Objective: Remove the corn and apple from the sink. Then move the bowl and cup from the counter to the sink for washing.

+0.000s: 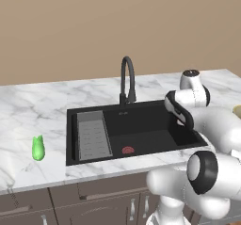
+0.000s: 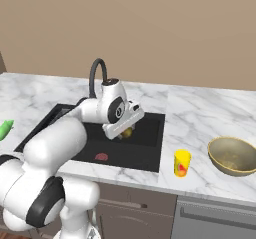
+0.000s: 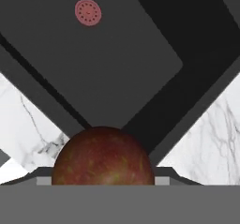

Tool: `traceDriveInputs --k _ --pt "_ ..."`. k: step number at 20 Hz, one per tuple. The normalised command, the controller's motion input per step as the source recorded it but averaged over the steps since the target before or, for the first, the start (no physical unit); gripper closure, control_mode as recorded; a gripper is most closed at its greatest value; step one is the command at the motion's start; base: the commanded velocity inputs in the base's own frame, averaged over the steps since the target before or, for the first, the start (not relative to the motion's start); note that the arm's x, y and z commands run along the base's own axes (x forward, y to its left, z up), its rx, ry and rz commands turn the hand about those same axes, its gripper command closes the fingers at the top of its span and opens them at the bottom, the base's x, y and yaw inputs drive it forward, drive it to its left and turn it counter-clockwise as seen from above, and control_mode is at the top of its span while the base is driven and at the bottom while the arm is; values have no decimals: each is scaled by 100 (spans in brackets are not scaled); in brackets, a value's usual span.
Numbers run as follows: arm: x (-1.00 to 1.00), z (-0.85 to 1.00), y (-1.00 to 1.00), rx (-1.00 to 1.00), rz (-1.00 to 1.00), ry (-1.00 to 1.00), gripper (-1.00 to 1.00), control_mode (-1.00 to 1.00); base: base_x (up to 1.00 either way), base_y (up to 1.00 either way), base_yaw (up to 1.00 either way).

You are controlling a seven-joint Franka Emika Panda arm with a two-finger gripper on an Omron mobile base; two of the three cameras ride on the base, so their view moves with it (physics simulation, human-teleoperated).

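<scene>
Marble counter [image 1: 42,106] carries a black sink [image 1: 141,125] set into it, with a ribbed rack [image 1: 93,135] along the basin's left side and an arched faucet [image 1: 127,78] at its back edge. On the basin floor lies a flat red disc [image 1: 127,149], nearer the back wall than the front.

End effector [image 2: 125,132] hangs above the sink's right half, clamped on the apple [image 3: 102,156]; in the hand view the mottled red-brown fruit sits right between the fingers, with the basin floor well below it. From the right base view a yellowish bit of the apple peeks out under the hand.

Corn [image 1: 38,148] lies on the counter left of the sink, near the front edge, well apart from the basin.

Right of the sink, the cup [image 2: 182,163] stands upright close to the counter's front edge, its red mark facing forward. Bowl [image 2: 233,156] sits further right, near the cup but not touching it, upright
</scene>
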Motion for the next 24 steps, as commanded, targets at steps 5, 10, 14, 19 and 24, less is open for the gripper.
traceDriveInputs --k 5,10,14,19,24 --pt "-32 12 23 1 -28 -13 100 -100 0 0 0" --pt "-31 13 24 4 -31 -9 100 -100 0 0 0" --pt "-29 9 26 8 -30 -6 100 -100 0 0 0" --pt "-17 3 34 9 -24 -8 100 -100 0 0 0" --pt "-4 6 38 12 -16 -8 100 -100 0 0 0"
